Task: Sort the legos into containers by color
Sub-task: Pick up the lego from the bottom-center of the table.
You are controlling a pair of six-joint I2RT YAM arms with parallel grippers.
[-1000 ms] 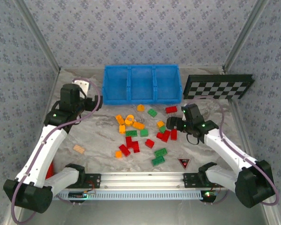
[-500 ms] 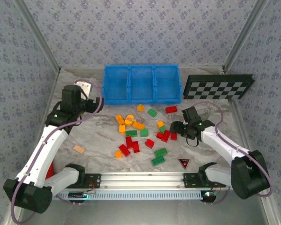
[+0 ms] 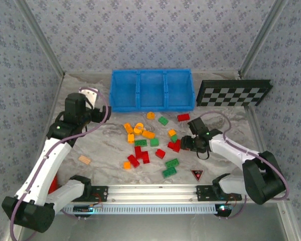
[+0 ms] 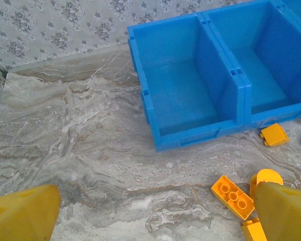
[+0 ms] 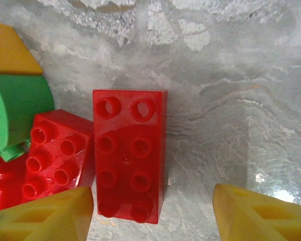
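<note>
Looks like the picking step: the right fingers (image 5: 45, 216), half open, straddle a red brick (image 5: 129, 155), not yet gripping. Next: pinch, lift, carry to the bin (image 3: 140, 106). Meanwhile the left fingers (image 4: 20, 211) gape empty.

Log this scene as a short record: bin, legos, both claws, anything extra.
bin: blue, three compartments side by side, all empty
legos: red, green and orange bricks, loose on the table in front of the bin
left claw: open, holding nothing, over bare table near the bin's left compartment
right claw: open, down among the bricks, fingers either side of a red brick, not clamped
extras: checkerboard right of the bin; tan block near the left arm
</note>
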